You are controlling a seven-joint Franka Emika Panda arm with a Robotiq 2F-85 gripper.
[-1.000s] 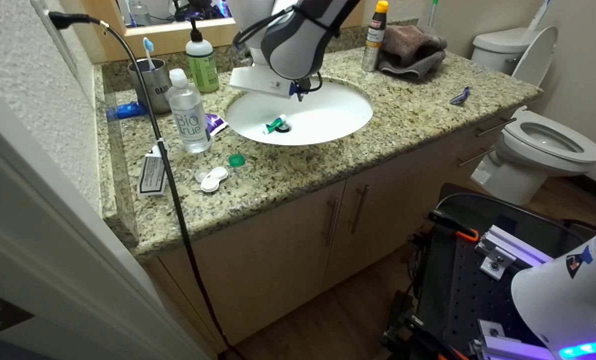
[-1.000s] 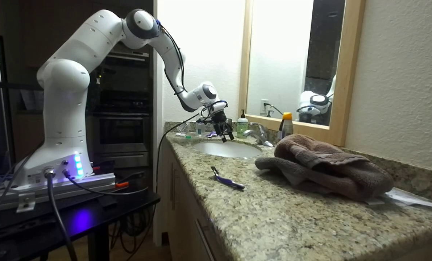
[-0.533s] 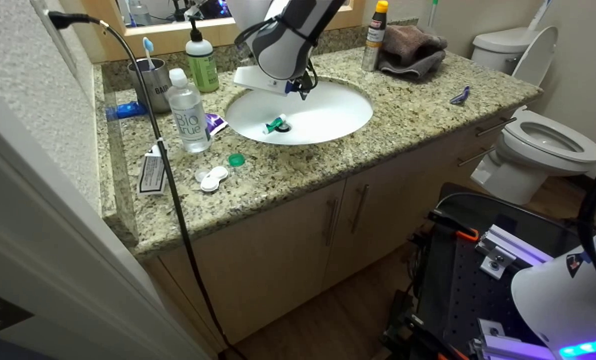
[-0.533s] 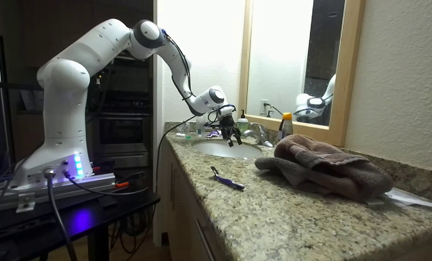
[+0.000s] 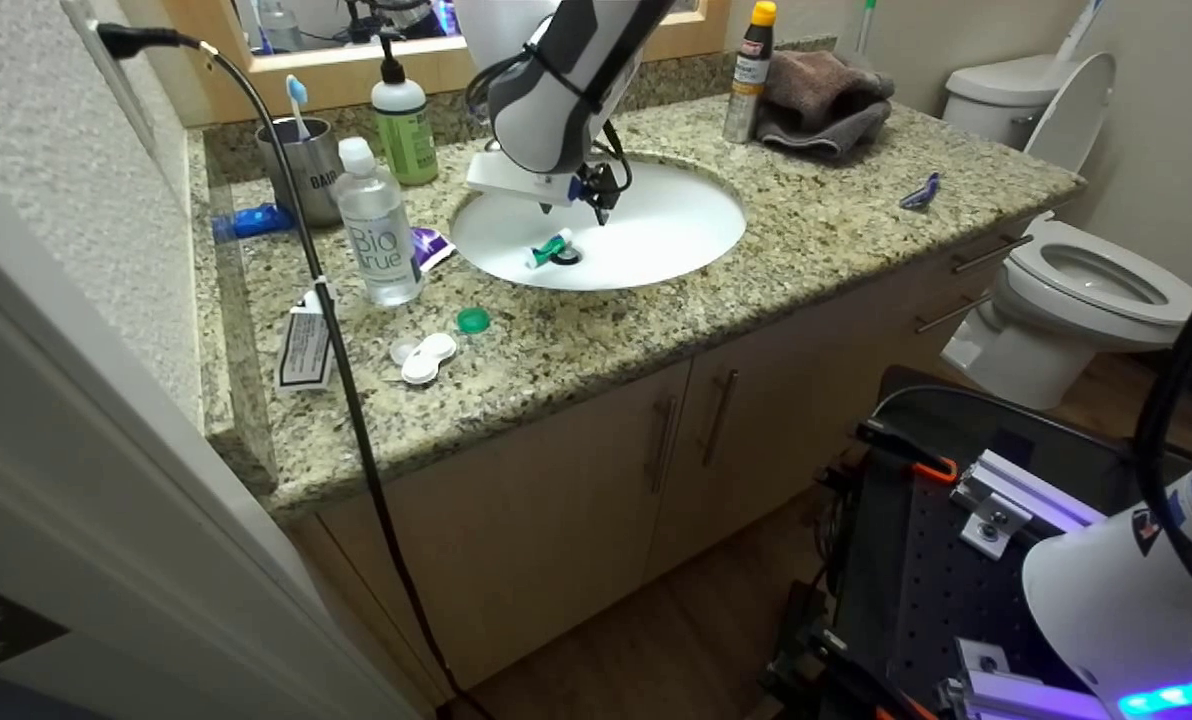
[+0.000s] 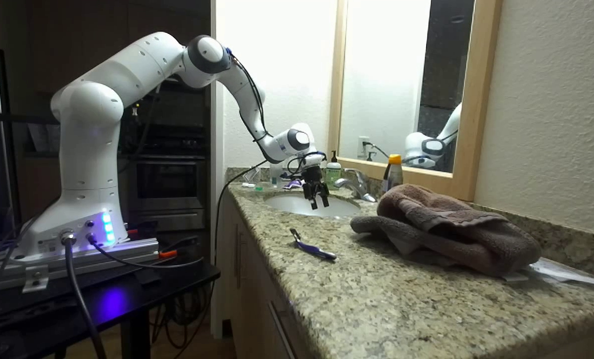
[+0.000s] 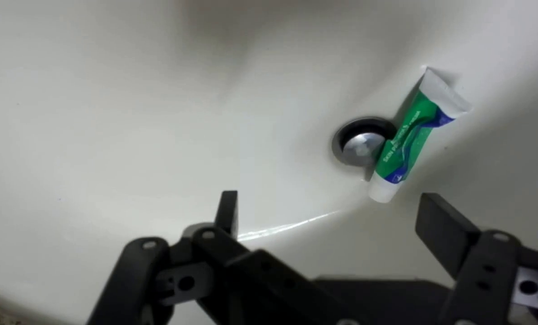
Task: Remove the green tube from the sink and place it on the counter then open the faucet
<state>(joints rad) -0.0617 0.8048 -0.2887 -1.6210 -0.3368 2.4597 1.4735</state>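
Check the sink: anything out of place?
Yes: the green skin-cream tube lies in the sink, overlapping the drain stopper in the wrist view. Odd spot: such tubes usually sit on the countertop.

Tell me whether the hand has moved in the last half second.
Yes, downward: in both exterior views, the hand now shows lower in the picture against the fixed sink than it did half a second ago.

Glare streaks the softly shadowed sink (image 7: 115, 135), while one wall (image 6: 282, 75) looks overexposed.
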